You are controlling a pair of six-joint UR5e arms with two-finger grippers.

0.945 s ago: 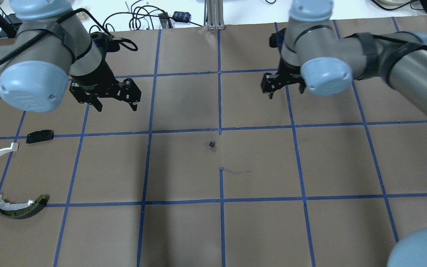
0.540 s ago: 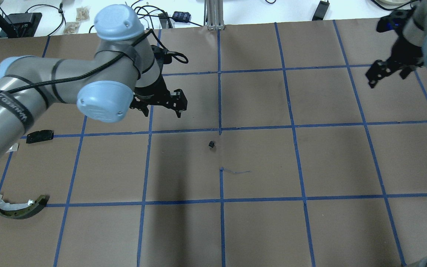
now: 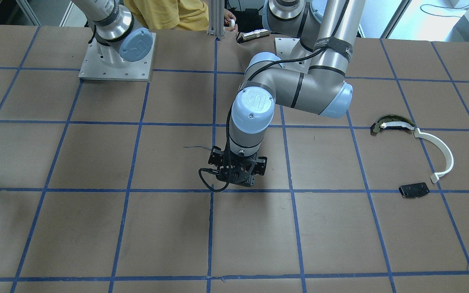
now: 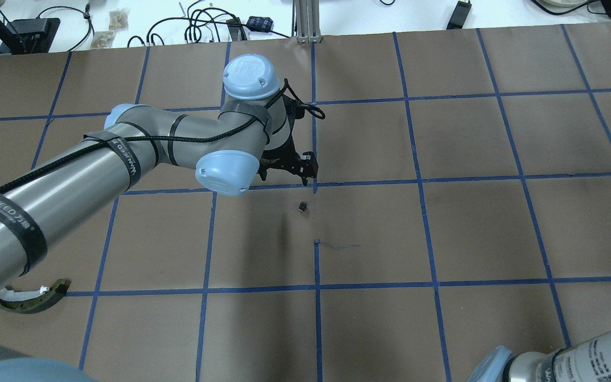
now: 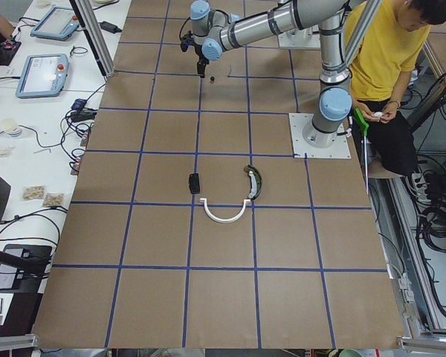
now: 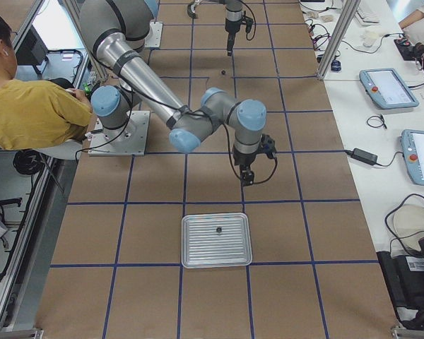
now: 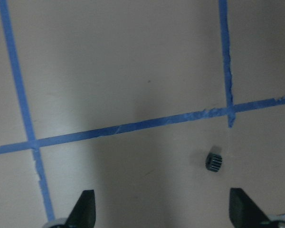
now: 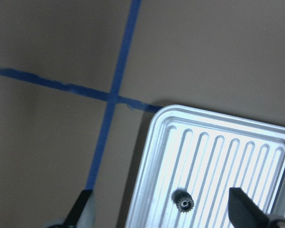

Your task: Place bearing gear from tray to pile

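Note:
A silver ribbed tray (image 6: pixel 198 256) holds one small dark bearing gear (image 6: pixel 218 229), which also shows in the right wrist view (image 8: pixel 184 204). My right gripper (image 6: pixel 246 176) is open and empty above the tray's edge (image 8: pixel 147 161). A second small gear (image 4: pixel 302 206) lies on the mat mid-table. My left gripper (image 4: pixel 286 175) is open and empty just behind it; the gear (image 7: pixel 213 162) sits near the right finger. The pile lies apart at my left: a white curved strip (image 3: pixel 446 154), a dark arc piece (image 3: pixel 389 123) and a black plate (image 3: pixel 413 190).
The table is covered in brown paper with a blue tape grid (image 4: pixel 315 185). A person in yellow (image 6: pixel 28 106) sits behind the robot base. Cables and tablets (image 5: pixel 41 74) lie along the far table edge.
My left arm has swung right from the table's left to the centre, and is still moving, just behind the small gear. My right gripper has moved right, out of the overhead view.

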